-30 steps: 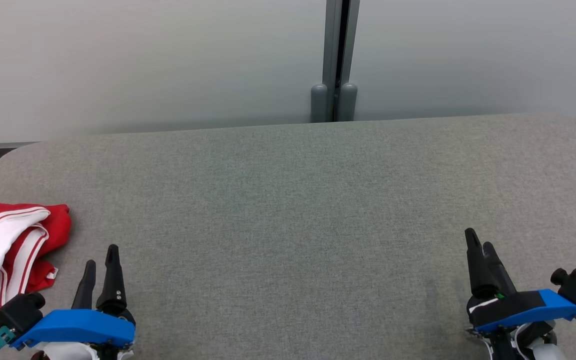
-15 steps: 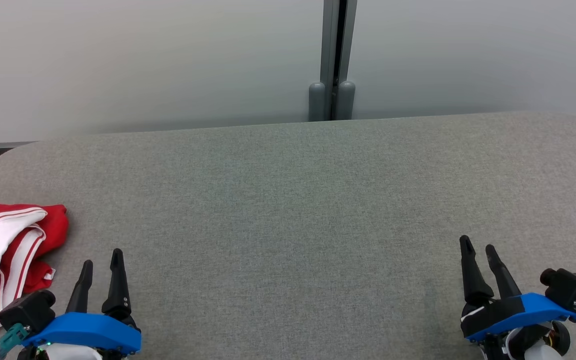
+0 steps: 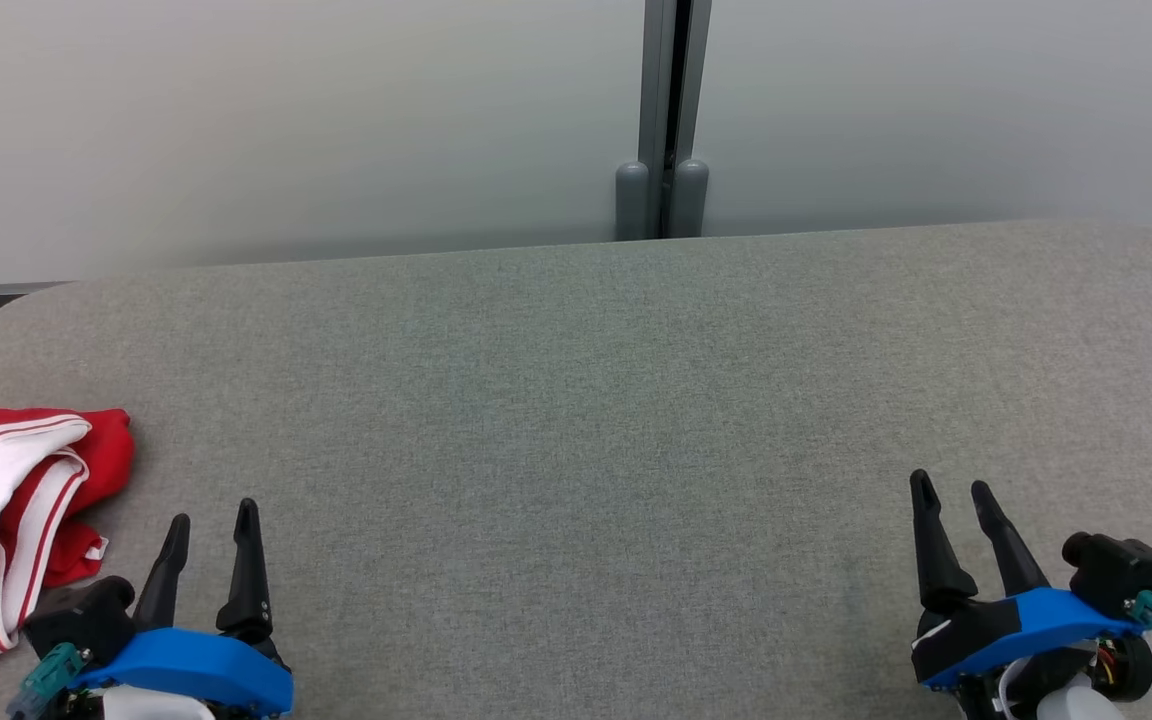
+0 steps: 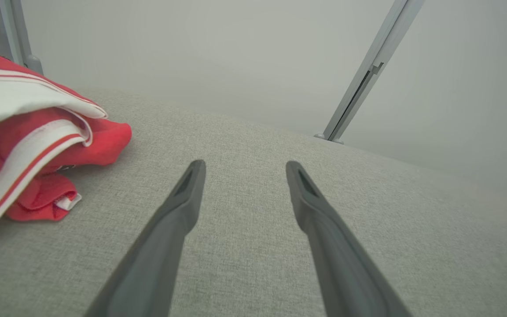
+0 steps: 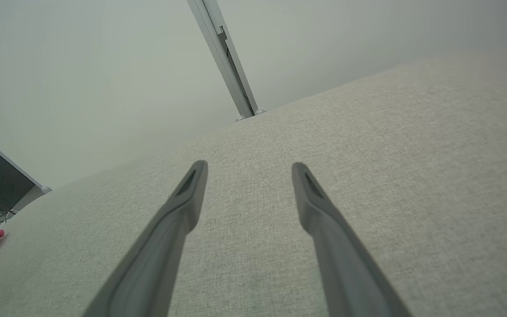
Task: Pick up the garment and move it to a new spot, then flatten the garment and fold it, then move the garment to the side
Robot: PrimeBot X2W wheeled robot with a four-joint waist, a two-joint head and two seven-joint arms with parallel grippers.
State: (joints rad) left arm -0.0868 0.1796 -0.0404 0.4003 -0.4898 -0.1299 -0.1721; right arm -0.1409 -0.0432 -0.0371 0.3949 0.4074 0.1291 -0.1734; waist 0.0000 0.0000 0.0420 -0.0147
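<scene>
Nearest, on one grey table (image 3: 576, 400), are two grippers. The left gripper (image 3: 214, 512) is near left and the right gripper (image 3: 951, 481) near right, each with two fingers spread wide and empty. One bunched red-and-white garment (image 3: 16, 500) lies at the table's left edge, just left of the left gripper, not touching. Beyond, one grey post (image 3: 664, 120) stands against the wall (image 3: 286, 120).

Even, diffuse, moderately bright illumination in all three views.
The grey woven-fabric table top (image 3: 576, 400) is uniformly lit; the crumpled red-and-white cloth garment (image 4: 38, 132) casts only a faint, soft-edged shadow; both wrist views lose sharpness toward their bottom edge.
</scene>
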